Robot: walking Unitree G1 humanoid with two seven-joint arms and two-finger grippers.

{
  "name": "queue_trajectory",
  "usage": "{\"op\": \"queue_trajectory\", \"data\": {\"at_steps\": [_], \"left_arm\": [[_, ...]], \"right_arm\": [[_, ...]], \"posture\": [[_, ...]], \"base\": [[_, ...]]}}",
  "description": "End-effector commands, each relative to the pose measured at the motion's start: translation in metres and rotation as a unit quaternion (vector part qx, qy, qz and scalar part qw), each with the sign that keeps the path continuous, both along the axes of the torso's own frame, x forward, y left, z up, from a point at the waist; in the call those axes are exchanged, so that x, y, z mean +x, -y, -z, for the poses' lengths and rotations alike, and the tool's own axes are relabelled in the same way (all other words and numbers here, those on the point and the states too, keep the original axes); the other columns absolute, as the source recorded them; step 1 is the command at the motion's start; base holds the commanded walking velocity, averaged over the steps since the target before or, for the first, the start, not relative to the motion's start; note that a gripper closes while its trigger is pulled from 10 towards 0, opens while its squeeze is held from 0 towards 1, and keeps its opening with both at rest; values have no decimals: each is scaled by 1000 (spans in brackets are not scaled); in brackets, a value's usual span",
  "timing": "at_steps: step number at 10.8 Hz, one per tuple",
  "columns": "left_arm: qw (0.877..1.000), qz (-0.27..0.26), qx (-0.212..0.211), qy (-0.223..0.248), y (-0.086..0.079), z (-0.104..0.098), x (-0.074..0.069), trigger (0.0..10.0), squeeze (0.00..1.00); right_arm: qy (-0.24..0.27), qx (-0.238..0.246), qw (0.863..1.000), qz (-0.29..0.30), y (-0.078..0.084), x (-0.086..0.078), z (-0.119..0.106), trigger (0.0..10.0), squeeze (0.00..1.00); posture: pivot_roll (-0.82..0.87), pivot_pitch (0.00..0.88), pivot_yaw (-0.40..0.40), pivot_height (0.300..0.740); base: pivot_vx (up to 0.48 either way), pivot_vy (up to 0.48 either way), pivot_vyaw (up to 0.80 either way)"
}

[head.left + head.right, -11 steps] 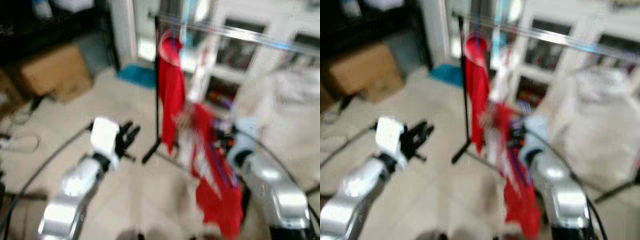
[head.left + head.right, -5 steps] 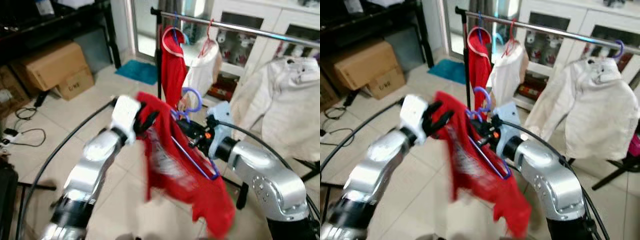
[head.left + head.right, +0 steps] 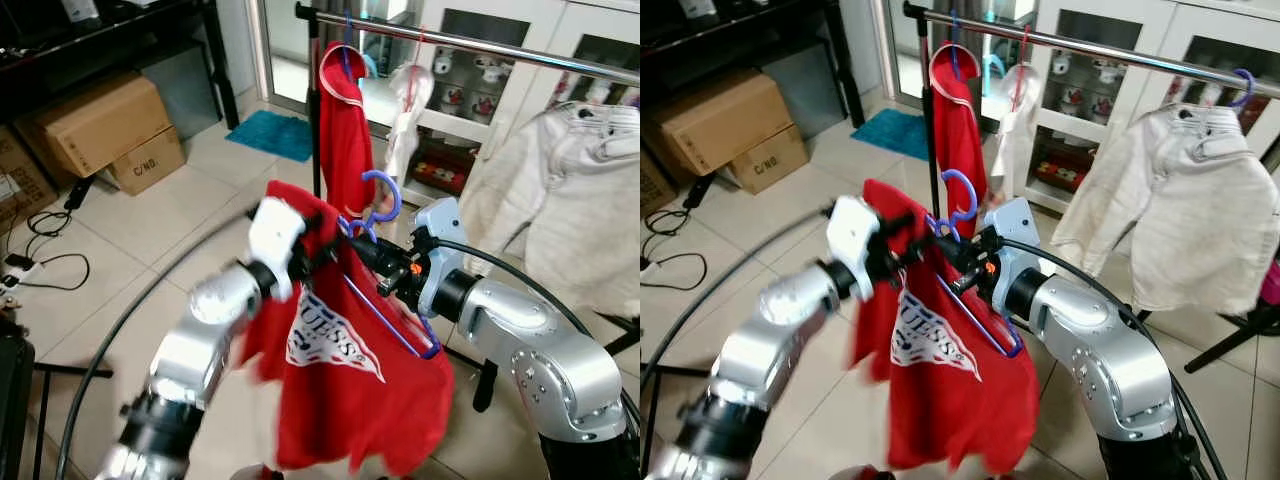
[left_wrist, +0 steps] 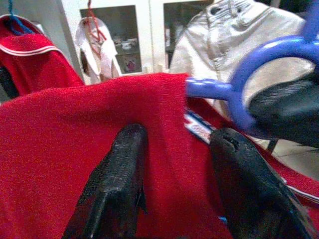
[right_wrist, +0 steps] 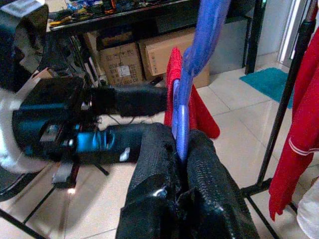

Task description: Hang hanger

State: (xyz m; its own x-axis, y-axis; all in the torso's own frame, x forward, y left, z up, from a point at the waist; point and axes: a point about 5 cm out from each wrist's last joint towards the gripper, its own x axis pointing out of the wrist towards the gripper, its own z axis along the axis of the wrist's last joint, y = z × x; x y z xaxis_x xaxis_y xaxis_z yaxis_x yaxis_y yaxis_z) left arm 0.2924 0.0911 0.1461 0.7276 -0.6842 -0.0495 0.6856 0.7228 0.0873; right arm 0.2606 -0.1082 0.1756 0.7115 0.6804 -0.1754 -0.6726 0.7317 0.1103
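A blue plastic hanger (image 3: 385,195) carries a red shirt (image 3: 340,370) with a white logo, held up in front of me. My right gripper (image 3: 375,257) is shut on the hanger's neck, and in the right wrist view its fingers (image 5: 159,164) pinch the blue bar (image 5: 182,129). My left gripper (image 3: 318,240) is at the shirt's upper shoulder, beside the hook. In the left wrist view its fingers (image 4: 122,174) stand apart, open, with red cloth (image 4: 65,149) lying between them. The chrome clothes rail (image 3: 480,45) runs above and behind.
A red garment (image 3: 345,130) hangs at the rail's left end by the black upright pole (image 3: 315,110), with a white top (image 3: 405,120) and a pale pair of trousers further right. Cardboard boxes (image 3: 95,125), a blue mat (image 3: 270,135) and floor cables (image 3: 40,265) lie to the left.
My left gripper has swung right from open air onto the shirt's shoulder. The shirt has gone from flung sideways to hanging spread with its logo showing. The picture has sharpened.
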Motion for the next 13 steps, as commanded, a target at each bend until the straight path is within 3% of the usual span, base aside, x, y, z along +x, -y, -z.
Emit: {"op": "queue_trajectory", "data": {"at_steps": [1,3,5,8,13], "left_arm": [[1000,-4,2,3,-2,-2,-2,10000,0],[1000,1,2,-2,0,0,-5,10000,0],[998,-54,16,-1,-7,3,6,10000,0],[998,-65,15,5,-8,0,14,0,0],[998,-57,13,10,-7,0,11,0,0]], "right_arm": [[23,7,1000,-9,-2,1,-12,0,0],[23,6,1000,-14,-3,2,-14,0,0],[28,8,999,-25,-6,2,-17,0,0],[28,11,999,-28,-5,2,-19,0,0],[18,6,1000,-9,-1,5,-16,0,0]], "posture": [[-159,34,63,740],[-161,34,56,740],[-170,33,51,740],[-174,35,52,740],[-167,30,52,740]], "base": [[0,0,0],[0,0,0],[0,0,0],[0,0,0],[0,0,0]]}}
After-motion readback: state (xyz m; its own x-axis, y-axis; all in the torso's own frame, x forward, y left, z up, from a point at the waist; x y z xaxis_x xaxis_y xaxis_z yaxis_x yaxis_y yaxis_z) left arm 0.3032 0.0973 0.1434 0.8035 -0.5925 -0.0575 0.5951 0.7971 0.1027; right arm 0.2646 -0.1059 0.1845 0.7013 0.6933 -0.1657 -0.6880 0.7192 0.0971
